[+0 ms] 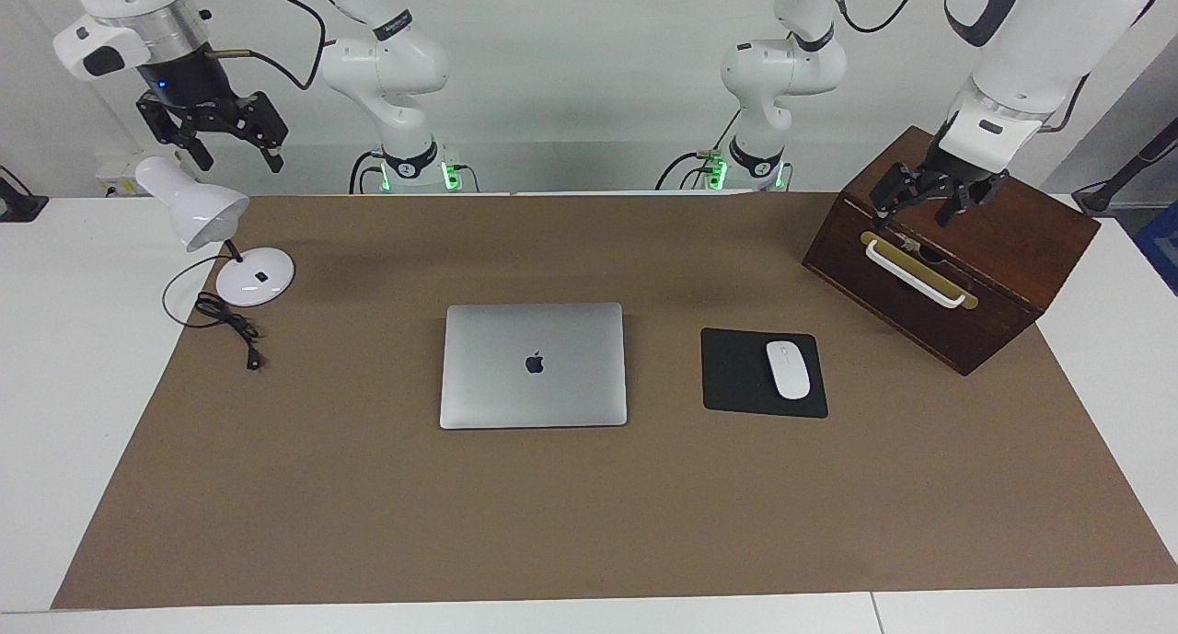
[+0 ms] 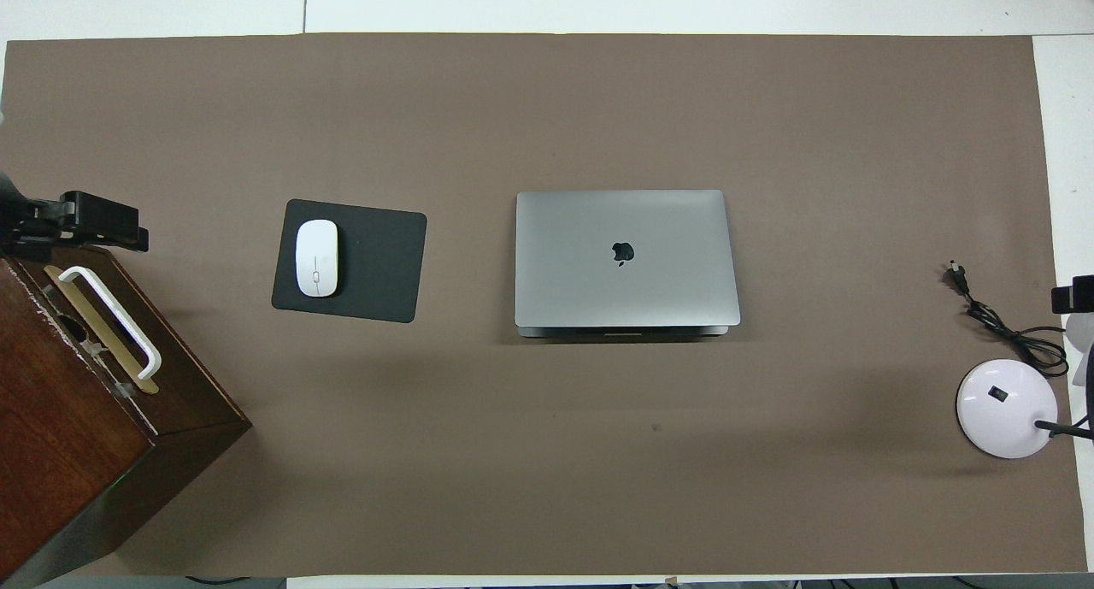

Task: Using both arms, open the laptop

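A: Entry. Where does the laptop (image 1: 533, 365) sit?

B: Flat on the brown mat (image 1: 589, 524), mid-table, lid slightly ajar, logo up. The mouse pad (image 1: 741, 376) lies beside it toward the left arm's end, with a white mouse (image 1: 788, 369) on it. In the overhead view the seam between lid and base shows along the edge nearer the robots, so I judge the opening lip is there.

A: Grippers?

B: The left gripper (image 1: 929, 201) hangs over the top of the wooden box (image 1: 1003, 275), above its white handle (image 1: 916, 275); its fingers stand spread, holding nothing. The right gripper (image 1: 216, 137) is in the air over the desk lamp (image 1: 198, 215) at the right arm's end. Its fingers also look parted, empty.

A: Step in hand?

B: None begun, by my reading. Both arms are well apart from the laptop; the task is at its start.

A: Next move?

B: Both arms must travel inward. One would need to press the base down, the other to catch the thin lid edge and lift. The gap is slim, so a fingertip must come in low and square. Risk: the base slides on the mat if unpinned.
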Controlling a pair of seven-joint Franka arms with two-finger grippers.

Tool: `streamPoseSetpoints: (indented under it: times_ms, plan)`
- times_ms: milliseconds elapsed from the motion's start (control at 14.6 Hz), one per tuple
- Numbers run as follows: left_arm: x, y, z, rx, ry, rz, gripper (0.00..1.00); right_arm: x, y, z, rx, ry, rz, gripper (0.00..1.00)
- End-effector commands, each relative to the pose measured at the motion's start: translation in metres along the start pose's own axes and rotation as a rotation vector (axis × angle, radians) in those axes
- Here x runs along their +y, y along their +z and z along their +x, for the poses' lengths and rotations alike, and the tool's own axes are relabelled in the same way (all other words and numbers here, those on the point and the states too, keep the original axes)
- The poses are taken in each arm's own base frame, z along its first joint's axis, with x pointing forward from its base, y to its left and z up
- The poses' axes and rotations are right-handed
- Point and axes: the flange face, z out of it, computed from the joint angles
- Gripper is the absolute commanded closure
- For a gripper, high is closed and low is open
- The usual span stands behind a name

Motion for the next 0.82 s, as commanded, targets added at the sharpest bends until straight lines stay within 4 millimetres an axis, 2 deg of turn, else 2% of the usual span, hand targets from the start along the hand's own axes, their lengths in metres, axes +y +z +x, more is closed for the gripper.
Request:
streamPoseSetpoints:
  times_ms: [0, 754]
  plan:
    - [-0.0035, -0.0011, -0.0101, -0.013, -0.007, 0.012, 0.0, 0.0023, -0.0011, -0.0055, 0.018, -0.024, -0.004, 0.0]
    - [-0.0027, -0.0011, -0.0101, -0.013, -0.012, 0.012, 0.0, 0.0023, -0.0018, -0.004, 0.031, -0.038, -0.005, 0.0]
